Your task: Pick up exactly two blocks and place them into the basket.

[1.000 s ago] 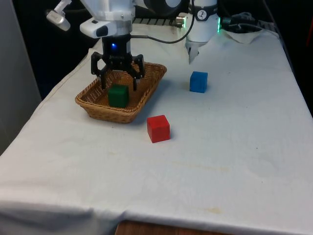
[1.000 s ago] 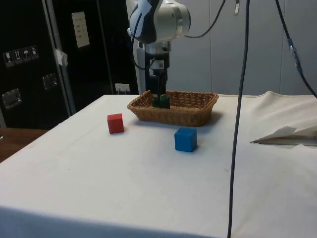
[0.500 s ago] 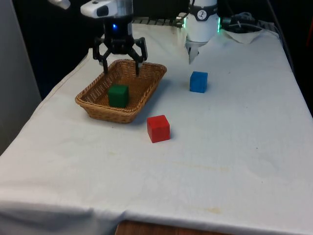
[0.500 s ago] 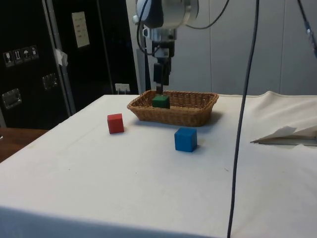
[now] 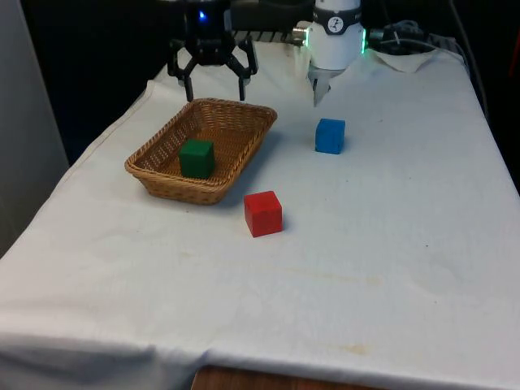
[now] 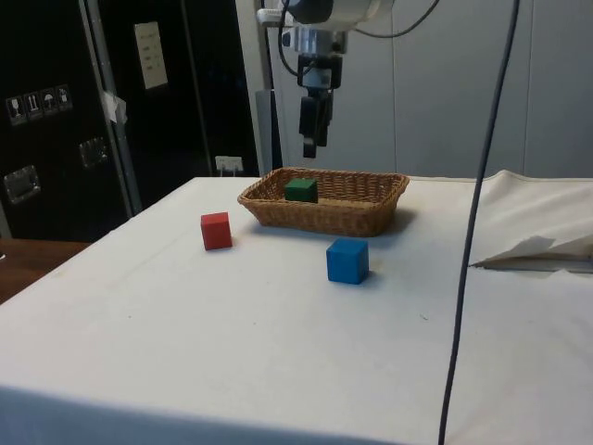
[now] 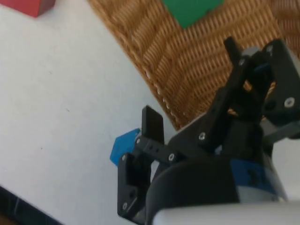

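Observation:
A green block [image 5: 197,158] [image 6: 300,190] [image 7: 192,10] lies inside the wicker basket [image 5: 166,180] [image 6: 343,215] [image 7: 187,70], toward its near end in the front view. My black gripper [image 5: 215,89] [image 6: 313,148] [image 7: 190,79] hangs open and empty well above the basket's far end. A red block [image 5: 262,214] [image 6: 216,230] [image 7: 29,5] sits on the cloth just in front of the basket. A blue block [image 5: 330,136] [image 6: 347,260] [image 7: 123,145] rests apart, off toward the front view's right.
White cloth covers the table [image 5: 366,268]. A cable [image 6: 468,232] hangs down in the foreground of the side view. Crumpled white material [image 6: 537,250] lies at the side view's right. Open cloth spreads in front of the red block.
The gripper, open around the green block in the basket a second ago, has risen well above it and drifted toward the basket's far end. The green block stays where it was.

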Controlling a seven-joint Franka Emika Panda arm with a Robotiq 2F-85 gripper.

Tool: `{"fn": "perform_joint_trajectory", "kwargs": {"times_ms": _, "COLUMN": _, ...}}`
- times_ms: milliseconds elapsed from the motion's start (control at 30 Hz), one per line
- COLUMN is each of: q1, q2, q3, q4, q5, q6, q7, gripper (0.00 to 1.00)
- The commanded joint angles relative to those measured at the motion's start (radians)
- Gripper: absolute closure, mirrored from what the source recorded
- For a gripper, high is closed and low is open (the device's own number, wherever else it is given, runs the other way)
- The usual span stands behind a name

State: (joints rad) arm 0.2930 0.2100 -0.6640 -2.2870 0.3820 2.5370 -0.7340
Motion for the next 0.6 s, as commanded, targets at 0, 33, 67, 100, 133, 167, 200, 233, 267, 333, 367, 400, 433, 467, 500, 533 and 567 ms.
{"fn": "perform_joint_trajectory", "kwargs": {"times_ms": 0, "q1": 0.001, "q2": -0.010, "q3": 0.001, "q4": -0.010, "q5": -0.002, "q6": 0.002, "q7": 0.001, "gripper": 0.00}}
{"fn": "perform_joint_trajectory", "kwargs": {"times_ms": 33, "q1": 0.011, "q2": -0.019, "q3": -0.006, "q4": -0.028, "q5": -0.023, "q6": 0.020, "q7": 0.021, "gripper": 0.00}}
{"fn": "perform_joint_trajectory", "kwargs": {"times_ms": 67, "q1": 0.012, "q2": -0.028, "q3": -0.005, "q4": -0.037, "q5": -0.026, "q6": 0.022, "q7": 0.024, "gripper": 0.00}}
{"fn": "perform_joint_trajectory", "kwargs": {"times_ms": 100, "q1": 0.014, "q2": -0.037, "q3": -0.005, "q4": -0.047, "q5": -0.029, "q6": 0.024, "q7": 0.026, "gripper": 0.00}}
{"fn": "perform_joint_trajectory", "kwargs": {"times_ms": 133, "q1": 0.014, "q2": -0.045, "q3": -0.004, "q4": -0.056, "q5": -0.032, "q6": 0.027, "q7": 0.028, "gripper": 0.00}}
{"fn": "perform_joint_trajectory", "kwargs": {"times_ms": 167, "q1": 0.017, "q2": -0.063, "q3": -0.003, "q4": -0.076, "q5": -0.038, "q6": 0.033, "q7": 0.033, "gripper": 0.00}}
{"fn": "perform_joint_trajectory", "kwargs": {"times_ms": 200, "q1": 0.018, "q2": -0.071, "q3": -0.002, "q4": -0.085, "q5": -0.040, "q6": 0.035, "q7": 0.035, "gripper": 0.00}}
{"fn": "perform_joint_trajectory", "kwargs": {"times_ms": 233, "q1": 0.019, "q2": -0.079, "q3": -0.001, "q4": -0.094, "q5": -0.041, "q6": 0.036, "q7": 0.036, "gripper": 0.00}}
{"fn": "perform_joint_trajectory", "kwargs": {"times_ms": 267, "q1": 0.020, "q2": -0.087, "q3": 0.001, "q4": -0.104, "q5": -0.042, "q6": 0.039, "q7": 0.037, "gripper": 0.00}}
{"fn": "perform_joint_trajectory", "kwargs": {"times_ms": 333, "q1": 0.020, "q2": -0.095, "q3": 0.002, "q4": -0.113, "q5": -0.043, "q6": 0.041, "q7": 0.038, "gripper": 0.00}}
{"fn": "perform_joint_trajectory", "kwargs": {"times_ms": 367, "q1": 0.021, "q2": -0.103, "q3": 0.004, "q4": -0.122, "q5": -0.043, "q6": 0.043, "q7": 0.039, "gripper": 0.00}}
{"fn": "perform_joint_trajectory", "kwargs": {"times_ms": 400, "q1": 0.021, "q2": -0.111, "q3": 0.006, "q4": -0.131, "q5": -0.044, "q6": 0.046, "q7": 0.040, "gripper": 0.00}}
{"fn": "perform_joint_trajectory", "kwargs": {"times_ms": 433, "q1": 0.021, "q2": -0.119, "q3": 0.009, "q4": -0.141, "q5": -0.044, "q6": 0.050, "q7": 0.041, "gripper": 0.00}}
{"fn": "perform_joint_trajectory", "kwargs": {"times_ms": 467, "q1": 0.021, "q2": -0.134, "q3": 0.014, "q4": -0.161, "q5": -0.045, "q6": 0.057, "q7": 0.044, "gripper": 0.00}}
{"fn": "perform_joint_trajectory", "kwargs": {"times_ms": 500, "q1": 0.021, "q2": -0.141, "q3": 0.016, "q4": -0.169, "q5": -0.045, "q6": 0.059, "q7": 0.045, "gripper": 0.00}}
{"fn": "perform_joint_trajectory", "kwargs": {"times_ms": 533, "q1": 0.021, "q2": -0.149, "q3": 0.019, "q4": -0.178, "q5": -0.046, "q6": 0.062, "q7": 0.047, "gripper": 0.00}}
{"fn": "perform_joint_trajectory", "kwargs": {"times_ms": 567, "q1": 0.016, "q2": -0.147, "q3": 0.021, "q4": -0.167, "q5": -0.023, "q6": 0.043, "q7": 0.024, "gripper": 0.00}}
